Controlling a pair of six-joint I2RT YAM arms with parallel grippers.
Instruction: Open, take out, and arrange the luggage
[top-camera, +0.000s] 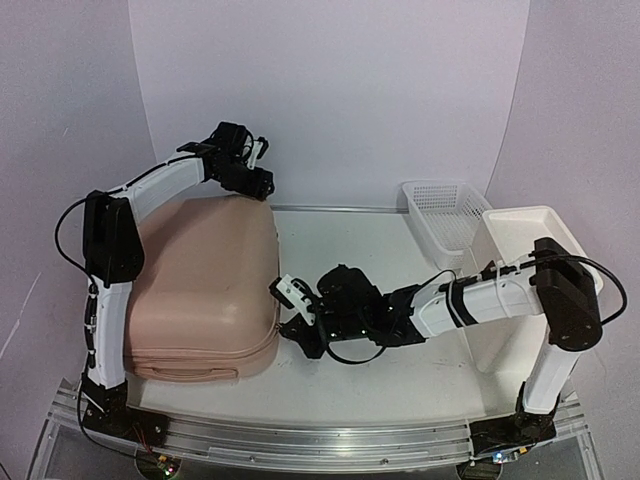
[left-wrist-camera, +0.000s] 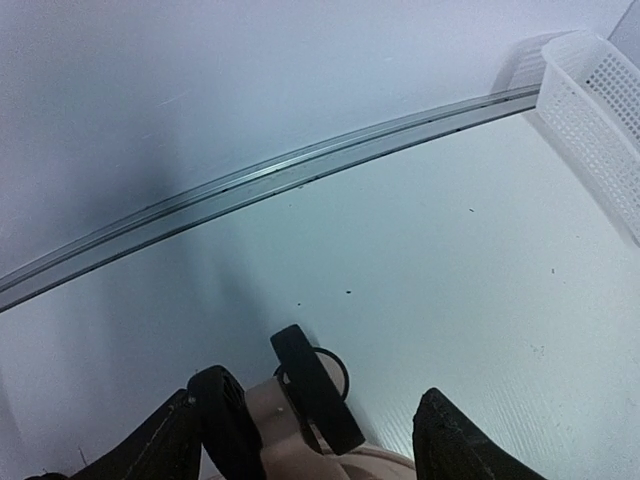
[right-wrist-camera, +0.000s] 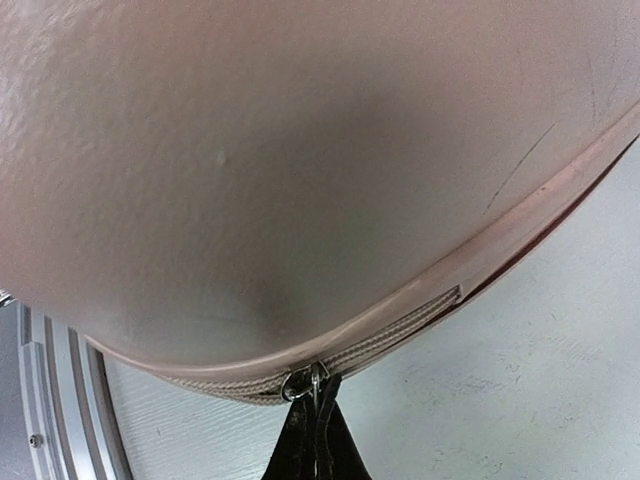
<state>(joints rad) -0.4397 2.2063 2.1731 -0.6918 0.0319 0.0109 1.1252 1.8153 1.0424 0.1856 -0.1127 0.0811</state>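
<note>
The luggage (top-camera: 205, 285), a pale pink hard-shell suitcase, lies flat on the left of the table. My left gripper (top-camera: 262, 185) hangs over its far right corner. In the left wrist view this gripper (left-wrist-camera: 340, 435) is open, with a small black wheel (left-wrist-camera: 312, 385) of the suitcase between its fingers, closer to the left one. My right gripper (top-camera: 288, 325) is at the near right corner. In the right wrist view it (right-wrist-camera: 318, 430) is shut on the metal zipper pull (right-wrist-camera: 308, 380), just under the beige zipper tape (right-wrist-camera: 400, 335) and the pink shell (right-wrist-camera: 300, 160).
A white mesh basket (top-camera: 445, 215) stands at the back right, also seen as the basket (left-wrist-camera: 600, 110) in the left wrist view. A white plastic bin (top-camera: 530, 260) sits beside the right arm. A metal rail (left-wrist-camera: 300, 170) runs along the table's back edge.
</note>
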